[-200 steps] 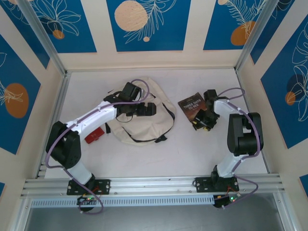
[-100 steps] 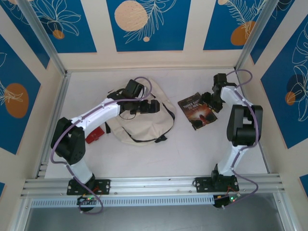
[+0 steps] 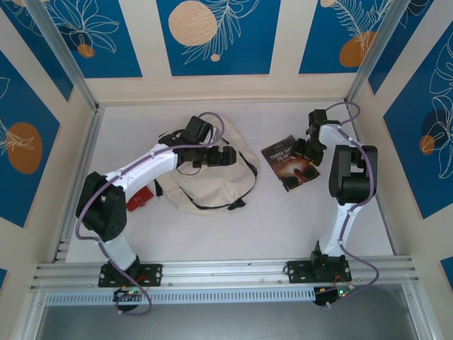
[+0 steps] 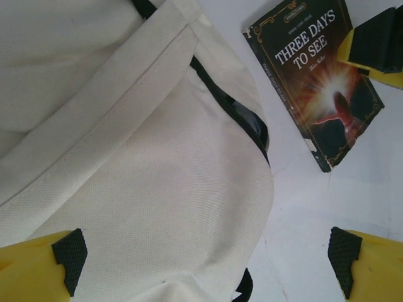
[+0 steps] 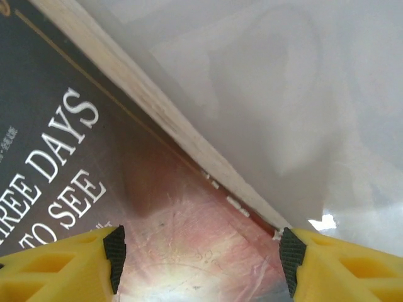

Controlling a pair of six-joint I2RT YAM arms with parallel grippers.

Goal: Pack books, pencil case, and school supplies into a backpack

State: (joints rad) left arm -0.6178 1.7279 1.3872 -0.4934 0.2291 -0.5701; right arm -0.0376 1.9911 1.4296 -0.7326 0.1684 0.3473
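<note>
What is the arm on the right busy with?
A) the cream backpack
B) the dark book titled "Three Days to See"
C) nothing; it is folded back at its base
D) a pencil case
B: the right wrist view shows the right gripper open just above the book, its yellow fingers apart over the cover and page edge. The backpack lies beside the book, under the left gripper.

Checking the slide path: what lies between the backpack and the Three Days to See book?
Nothing. The table between the backpack and the book is bare, as the top external and left wrist views show.
</note>
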